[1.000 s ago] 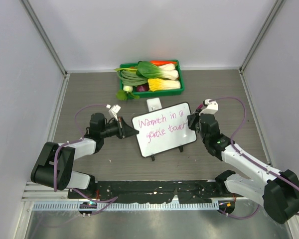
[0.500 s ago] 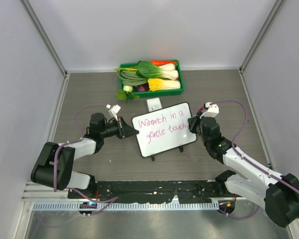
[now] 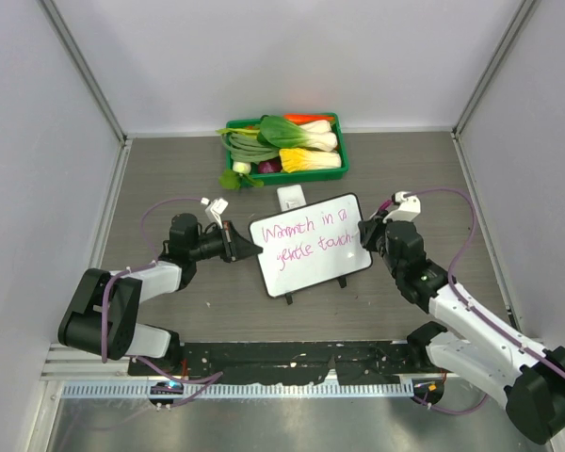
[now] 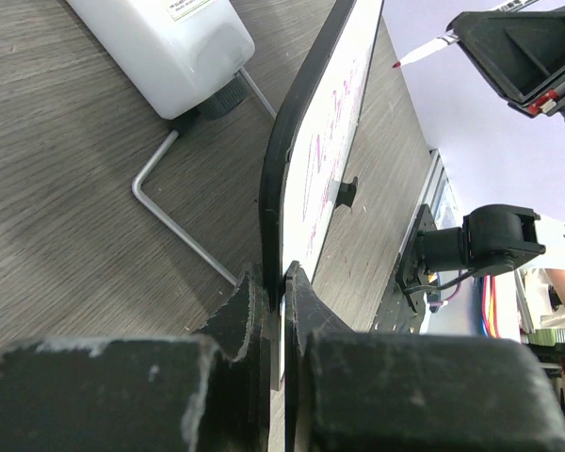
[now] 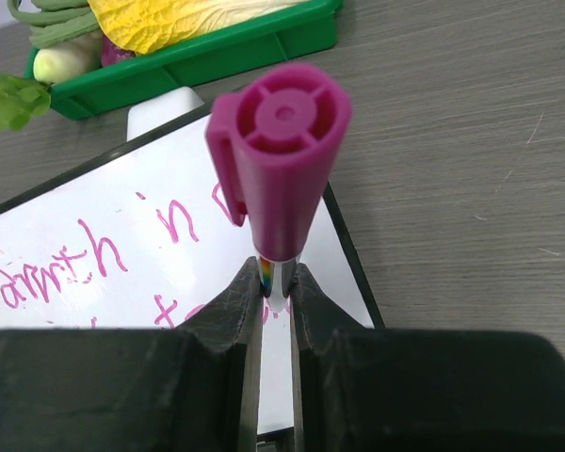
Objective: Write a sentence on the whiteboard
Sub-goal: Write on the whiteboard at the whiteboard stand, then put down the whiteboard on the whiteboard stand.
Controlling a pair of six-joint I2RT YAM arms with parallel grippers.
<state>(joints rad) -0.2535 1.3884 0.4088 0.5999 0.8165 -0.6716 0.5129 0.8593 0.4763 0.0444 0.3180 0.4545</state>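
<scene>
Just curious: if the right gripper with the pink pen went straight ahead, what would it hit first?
Probably the whiteboard, near its right edge; the right gripper and its marker point there, though depth is unclear.

The whiteboard (image 3: 309,244) has a smooth, faintly glossy white face and a dark matt plastic rim. Under it, the tabletop (image 3: 169,179) shows matt grey-brown wood grain. Behind the whiteboard, the tray (image 5: 264,42) is shiny green plastic. The marker (image 5: 281,160) is smooth magenta plastic. The left fingers (image 4: 234,325) on the whiteboard's rim are black, grainy and scuffed. Beside that rim, the bent wire stand (image 4: 185,234) looks like bare metal.
</scene>
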